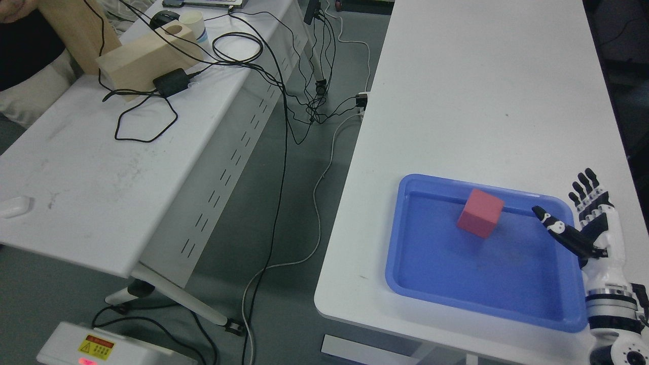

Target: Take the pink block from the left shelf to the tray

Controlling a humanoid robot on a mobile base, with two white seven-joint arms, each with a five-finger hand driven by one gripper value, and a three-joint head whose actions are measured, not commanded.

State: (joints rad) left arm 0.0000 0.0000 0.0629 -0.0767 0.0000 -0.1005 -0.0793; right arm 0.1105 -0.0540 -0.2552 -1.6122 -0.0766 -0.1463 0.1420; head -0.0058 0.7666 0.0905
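Although the job looks all but finished from where I stand, the right robot hand (583, 215) is at the tray's right rim, near the front right corner of the bench (456, 101). Its fingers (588, 190) are spread and pointing upward, the thumb stretched out over the tray, and it has hold of nothing. No left arm shows anywhere.

Just beyond the thumb, apart from it, the pink block (480, 213) sits inside the blue tray (405, 274), toward the tray's far edge and a little right of its middle. It seems to lean or rest close against the far wall, turned so one corner faces me; I cannot tell whether it lies fully flat. It is a plain cube, salmon pink to red, with clean edges, matte faces and no markings that I can make out.

My judgement: the block is delivered and released, so what is left is only for the arm to draw clear of the tray.

Farther off, the rest of this bench runs bare to its far end. Across the aisle on the left, a second bench (101, 167) carries a wooden block (147, 56), a black power adapter (170, 82) and loose cables (238, 48).
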